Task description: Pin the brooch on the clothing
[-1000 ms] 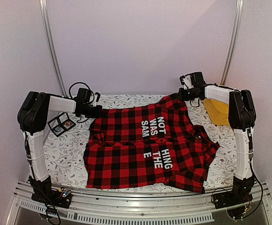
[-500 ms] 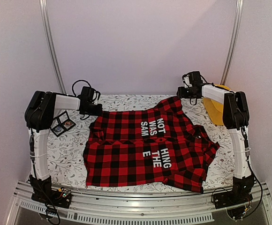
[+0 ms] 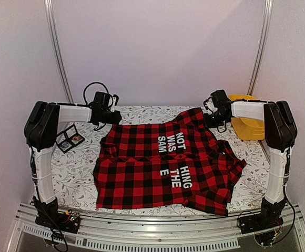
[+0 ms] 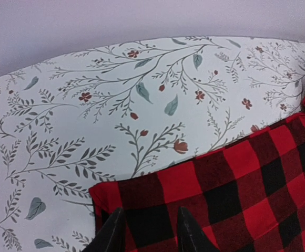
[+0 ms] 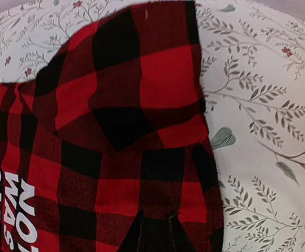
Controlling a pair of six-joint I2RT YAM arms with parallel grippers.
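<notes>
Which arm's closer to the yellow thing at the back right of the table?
Right. The right arm overlaps the yellow thing in the top view, its jaws at the shirt edge just beside it. The left arm is at the shirt's opposite far corner, the whole shirt between.

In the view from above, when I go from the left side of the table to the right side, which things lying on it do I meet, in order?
small black case → red-and-black checked shirt → yellow object
</notes>
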